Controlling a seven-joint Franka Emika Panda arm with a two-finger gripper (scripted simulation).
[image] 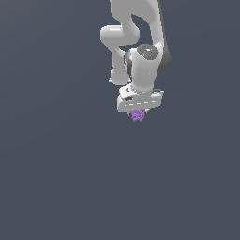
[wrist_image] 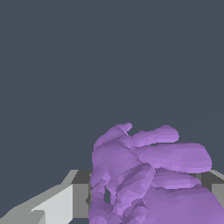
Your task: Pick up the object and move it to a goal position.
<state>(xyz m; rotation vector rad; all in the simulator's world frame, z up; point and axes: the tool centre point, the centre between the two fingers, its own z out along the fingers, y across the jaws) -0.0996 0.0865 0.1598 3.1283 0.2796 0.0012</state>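
Observation:
The object (image: 138,115) is a small light-purple jagged lump sticking out just under the white gripper (image: 139,112) of the arm, in the upper middle of the exterior view. In the wrist view the object (wrist_image: 148,175) looms large and lumpy, sitting between the grey and white fingers (wrist_image: 61,203). The gripper is shut on it. The fingertips are mostly hidden behind the lump and the hand body. No goal marker shows in either view.
A plain dark grey-blue surface (image: 61,178) fills the scene all round the arm. The arm's white links (image: 133,33) rise toward the top of the exterior view. No other objects show.

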